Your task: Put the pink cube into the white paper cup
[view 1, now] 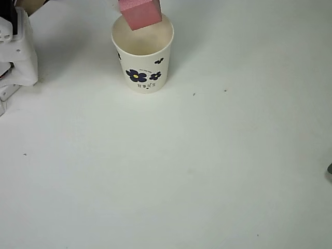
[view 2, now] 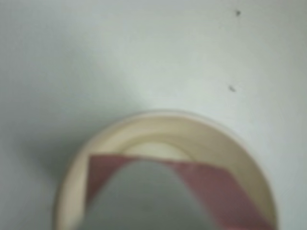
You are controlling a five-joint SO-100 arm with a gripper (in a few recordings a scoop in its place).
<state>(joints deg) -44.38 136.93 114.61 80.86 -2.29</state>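
Observation:
The white paper cup point(view 1: 142, 54) with navy flower prints stands upright near the top middle of the overhead view, its cream inside showing. The pink cube point(view 1: 140, 13) hangs tilted over the cup's far rim, cut off by the picture's top edge. In the wrist view the cup's mouth point(view 2: 230, 143) lies right below, and the pink cube point(view 2: 216, 187) spans it. My gripper point(view 2: 144, 167) is shut on the cube; one blurred grey finger point(view 2: 139, 201) covers the cube's middle.
The white arm base point(view 1: 18, 52) stands at the left edge of the overhead view. The white table point(view 1: 207, 171) spreads wide in front of and to the right of the cup, with a few small dark specks.

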